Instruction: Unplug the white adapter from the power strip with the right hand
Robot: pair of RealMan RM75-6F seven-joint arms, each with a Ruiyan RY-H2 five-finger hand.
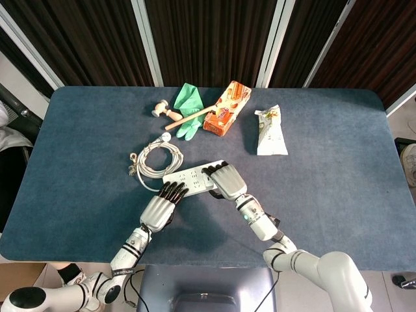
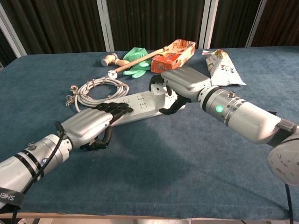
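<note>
The white power strip (image 1: 190,177) (image 2: 138,104) lies slantwise on the blue table. At its right end stands the white adapter (image 2: 159,88), still seated in the strip; the head view shows it beside my right fingertips. My right hand (image 1: 225,180) (image 2: 183,85) grips the adapter, dark fingertips over its far side and the thumb curled under the strip's near edge. My left hand (image 1: 161,207) (image 2: 91,123) rests flat on the strip's left end, fingers stretched over it, holding nothing.
The strip's coiled grey cable (image 1: 155,160) (image 2: 96,88) lies left of it. Further back are a green glove (image 1: 188,104), a wooden mallet (image 1: 174,121), an orange box (image 1: 227,108) and a snack packet (image 1: 269,131). The table's near edge runs close below both forearms.
</note>
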